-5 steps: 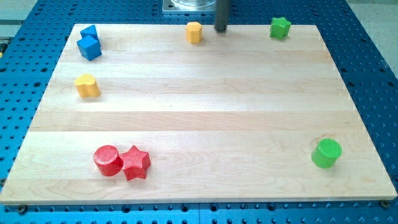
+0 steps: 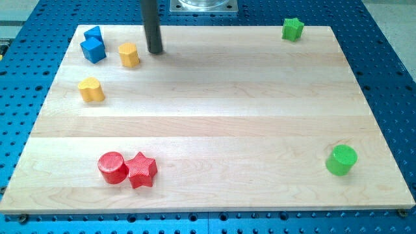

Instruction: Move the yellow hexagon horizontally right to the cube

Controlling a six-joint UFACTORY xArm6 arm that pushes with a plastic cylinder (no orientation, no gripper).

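The yellow hexagon (image 2: pixel 129 55) lies near the view's top left, a short way right of the blue cube (image 2: pixel 93 49). My tip (image 2: pixel 155 51) stands just right of the hexagon, a small gap between them. A second blue block (image 2: pixel 93 33) sits behind the cube, touching it.
A yellow heart-like block (image 2: pixel 91 90) lies below the cube. A red cylinder (image 2: pixel 112 167) and a red star (image 2: pixel 142 170) touch at the bottom left. A green star (image 2: pixel 293 28) is at the top right, a green cylinder (image 2: pixel 341 160) at the bottom right.
My tip has moved left and slightly down. The yellow hexagon has slid left and down, from the top middle to beside the blue cube.
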